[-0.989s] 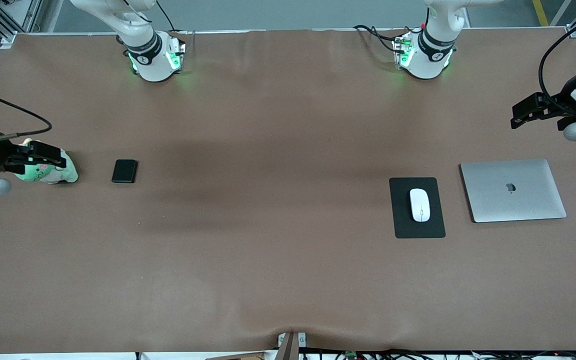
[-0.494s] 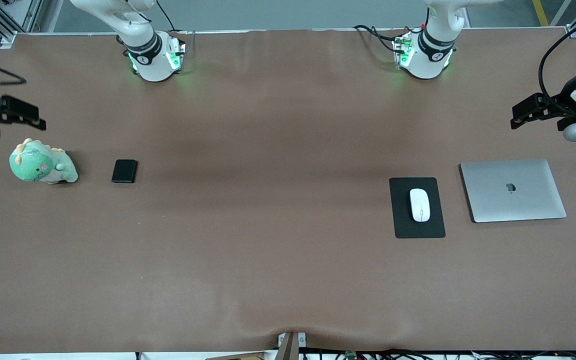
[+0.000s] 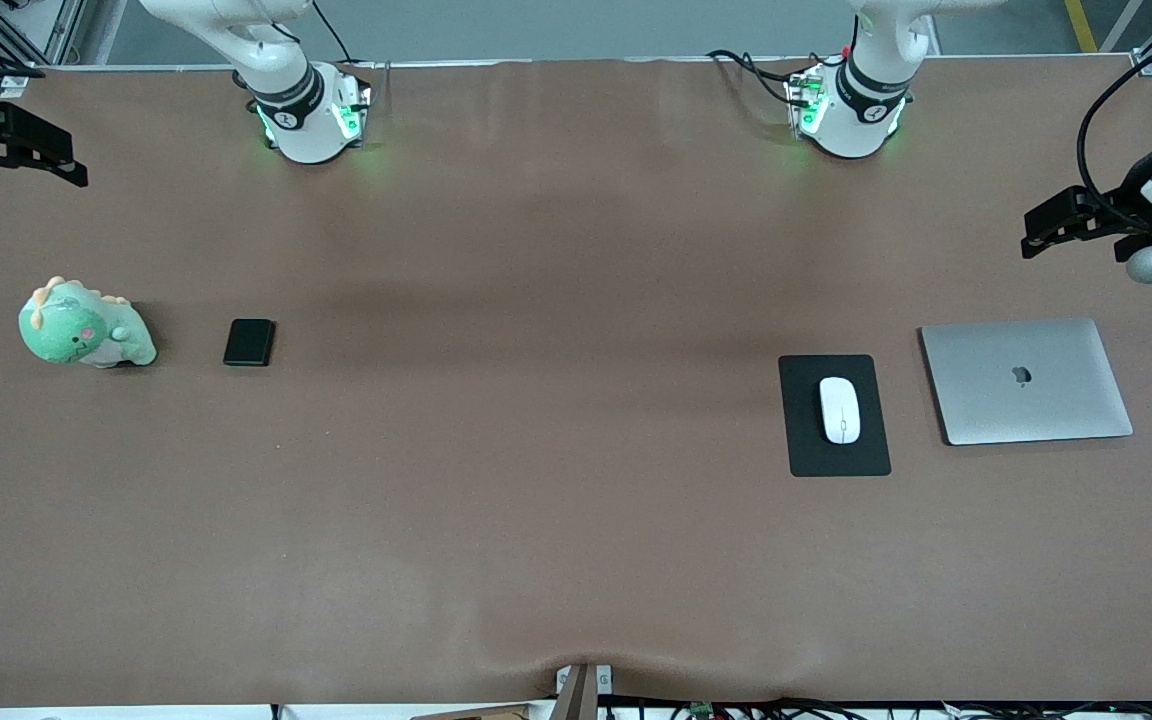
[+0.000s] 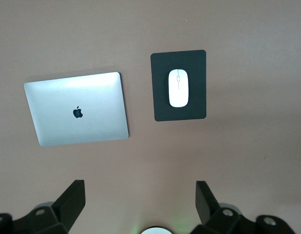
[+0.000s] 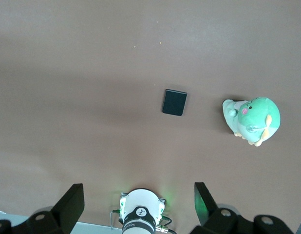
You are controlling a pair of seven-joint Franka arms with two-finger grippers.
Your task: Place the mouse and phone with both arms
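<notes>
Right tool hung released over counter corner at right arm's end. Phone lay flat beside green dinosaur plush, long axis toward front camera.

Left tool released, empty, over left arm's end. Mouse on black mat, beside closed laptop. Nothing obstructed either.

One mouse, one phone

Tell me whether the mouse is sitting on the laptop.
No, the mouse lies on the black mat, beside the closed laptop.
</notes>
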